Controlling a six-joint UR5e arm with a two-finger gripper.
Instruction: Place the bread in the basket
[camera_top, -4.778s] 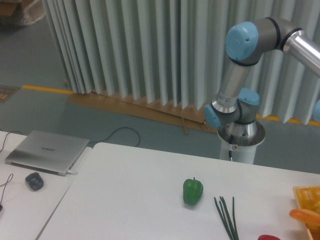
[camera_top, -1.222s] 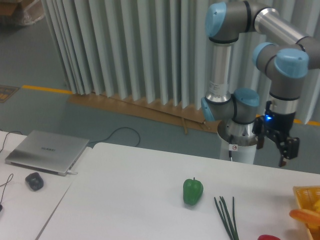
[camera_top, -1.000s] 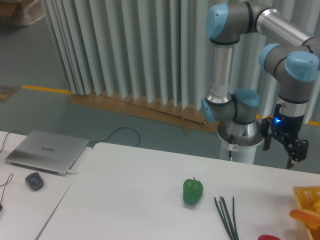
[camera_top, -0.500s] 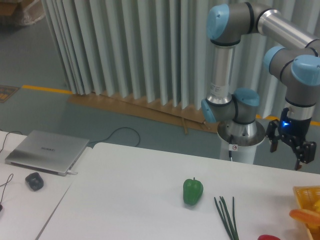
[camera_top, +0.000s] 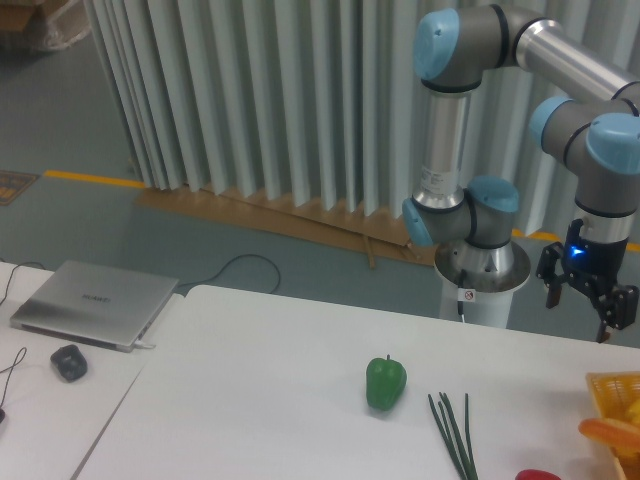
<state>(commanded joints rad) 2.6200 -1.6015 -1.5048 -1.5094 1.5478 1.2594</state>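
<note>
Only a corner of the basket (camera_top: 612, 384) shows at the right edge, the bread's (camera_top: 610, 431) end apparently lying across it. The gripper (camera_top: 579, 302) hangs above, fingers apart, empty.

Scene is lit evenly and softly from overhead; shadows are barely cast. Slight overall softness and a cool cast are noted. White table (camera_top: 280, 400) is rendered bright without glare.

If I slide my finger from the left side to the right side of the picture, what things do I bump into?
Laptop → green pepper → green stalks → gripper, up above the table → bread at the basket.
</note>
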